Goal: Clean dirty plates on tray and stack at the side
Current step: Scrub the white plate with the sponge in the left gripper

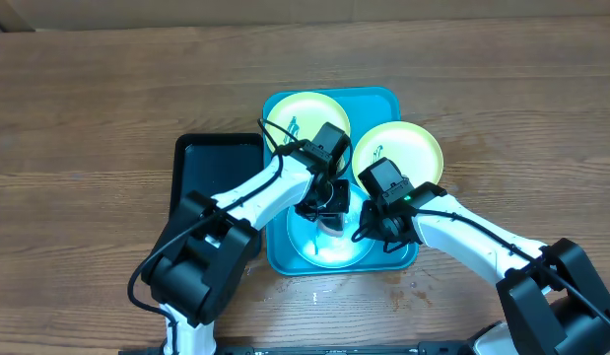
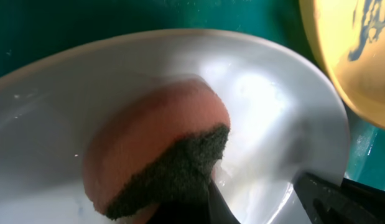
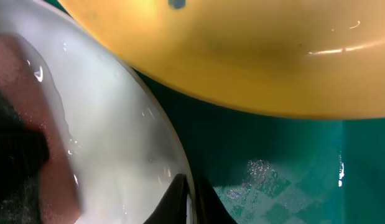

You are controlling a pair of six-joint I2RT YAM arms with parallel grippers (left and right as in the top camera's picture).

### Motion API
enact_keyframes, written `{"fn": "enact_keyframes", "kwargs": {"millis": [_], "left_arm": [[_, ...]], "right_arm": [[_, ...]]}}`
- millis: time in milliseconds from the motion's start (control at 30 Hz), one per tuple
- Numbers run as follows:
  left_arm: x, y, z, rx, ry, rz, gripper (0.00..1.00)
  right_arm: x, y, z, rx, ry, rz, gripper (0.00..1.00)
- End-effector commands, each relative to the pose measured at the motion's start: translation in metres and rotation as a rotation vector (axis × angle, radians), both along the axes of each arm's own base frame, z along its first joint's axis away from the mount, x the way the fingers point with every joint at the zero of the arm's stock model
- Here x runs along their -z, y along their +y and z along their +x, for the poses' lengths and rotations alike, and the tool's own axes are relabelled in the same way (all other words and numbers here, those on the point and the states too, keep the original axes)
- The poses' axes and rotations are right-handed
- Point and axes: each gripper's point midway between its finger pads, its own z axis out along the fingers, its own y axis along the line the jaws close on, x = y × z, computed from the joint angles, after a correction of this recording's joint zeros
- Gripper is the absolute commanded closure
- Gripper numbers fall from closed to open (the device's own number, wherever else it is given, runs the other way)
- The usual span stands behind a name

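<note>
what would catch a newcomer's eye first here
The bright turquoise tray sits mid-way across the wooden table, with a smeared far-left plate and far-right plate at its back. At its front, the left gripper presses an orange, dark-backed sponge into the whitish near plate while the right gripper pinches that plate's rim.

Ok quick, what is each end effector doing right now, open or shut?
Left end effector: closed, holding the sponge.
Right end effector: closed, pinching the white plate by its rim.

Turquoise tray point(image 1: 379, 98), 2 yellow-green plates point(image 1: 306, 113) blue-smeared, 1 whitish plate point(image 2: 273, 93), orange-and-dark-green sponge point(image 2: 148, 140)
</note>
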Motion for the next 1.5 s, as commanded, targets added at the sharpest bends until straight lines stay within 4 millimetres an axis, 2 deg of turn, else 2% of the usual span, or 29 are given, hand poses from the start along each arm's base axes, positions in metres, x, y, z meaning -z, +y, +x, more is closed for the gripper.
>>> {"fn": "enact_keyframes", "kwargs": {"millis": [0,233,400,467,533,633,733,767,933,1100,1200,1333,1467], "left_arm": [[0.025,0.017,-0.026,0.029,0.094,0.115,0.96],[0.024,0.101,-0.008,-0.011,-0.036,0.55,0.96],[0.022,0.107,-0.005,-0.023,-0.055,0.586,0.96],[0.024,0.097,-0.011,-0.028,-0.016,0.53,0.96],[0.028,0.068,-0.024,-0.028,0.068,0.37,0.96],[0.028,0.008,-0.041,0.003,0.157,0.063,0.96],[0.03,-0.025,-0.059,0.002,0.201,-0.067,0.96],[0.031,-0.039,-0.073,0.006,0.229,-0.107,0.96],[0.03,-0.047,-0.082,0.026,0.236,-0.112,0.96],[0.032,-0.036,-0.085,-0.014,0.274,-0.074,0.96],[0.037,-0.02,-0.082,-0.041,0.26,0.006,0.96],[0.039,0.019,-0.06,-0.109,0.194,0.186,0.96],[0.029,0.063,-0.032,-0.151,0.072,0.412,0.96]], "right_arm": [[0.02,-0.024,-0.011,0.049,0.04,-0.105,0.95],[0.02,-0.025,-0.011,0.051,0.041,-0.106,0.95],[0.02,-0.025,-0.011,0.051,0.041,-0.106,0.95],[0.02,-0.024,-0.011,0.051,0.04,-0.105,0.95],[0.02,-0.024,-0.011,0.051,0.037,-0.103,0.95],[0.02,-0.024,-0.01,0.051,0.037,-0.103,0.95],[0.02,-0.024,-0.01,0.055,0.037,-0.103,0.95],[0.02,-0.024,-0.01,0.055,0.034,-0.101,0.95],[0.02,-0.022,-0.007,0.055,0.024,-0.095,0.95],[0.02,-0.022,-0.007,0.055,0.024,-0.095,0.95],[0.02,-0.022,-0.007,0.055,0.024,-0.095,0.96],[0.02,-0.022,-0.007,0.055,0.024,-0.095,0.96],[0.02,-0.022,-0.007,0.055,0.024,-0.095,0.96]]}}
